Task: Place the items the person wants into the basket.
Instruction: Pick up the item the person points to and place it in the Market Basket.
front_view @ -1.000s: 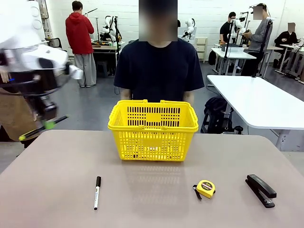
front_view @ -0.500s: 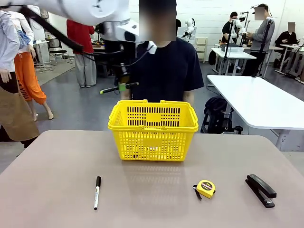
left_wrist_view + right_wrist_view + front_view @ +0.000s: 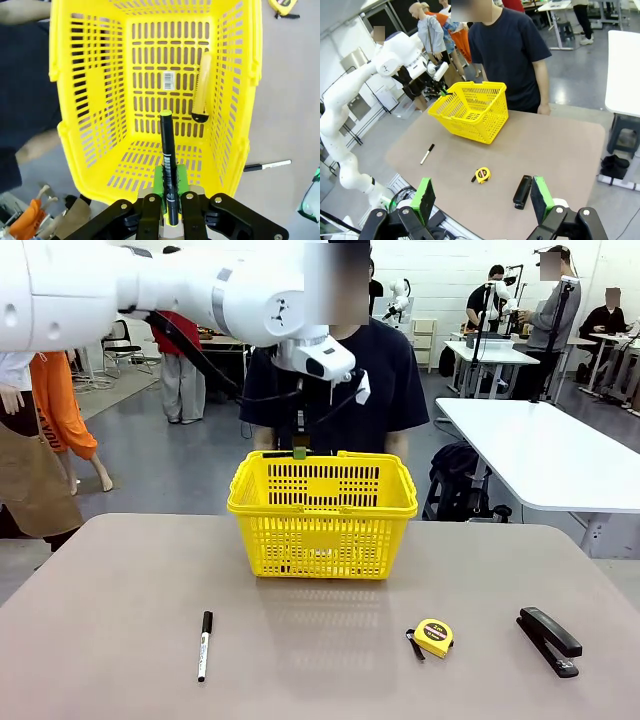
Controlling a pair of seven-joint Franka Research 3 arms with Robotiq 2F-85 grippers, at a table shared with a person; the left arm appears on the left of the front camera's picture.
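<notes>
The left end effector [image 3: 170, 192], closed on the pen [image 3: 167, 140], hovered over the basket [image 3: 235, 75], with the knife [image 3: 202, 85] lying inside below. Release step: opening should drop it in. The right end effector [image 3: 482, 200] gaped empty, stapler [image 3: 522, 191] ahead.

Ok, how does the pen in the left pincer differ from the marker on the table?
The pen is black with a yellow tip; the marker is white with a black cap. The pen is clamped in the left pincer above the basket; the marker lies loose on the table. Both are slim.
</notes>
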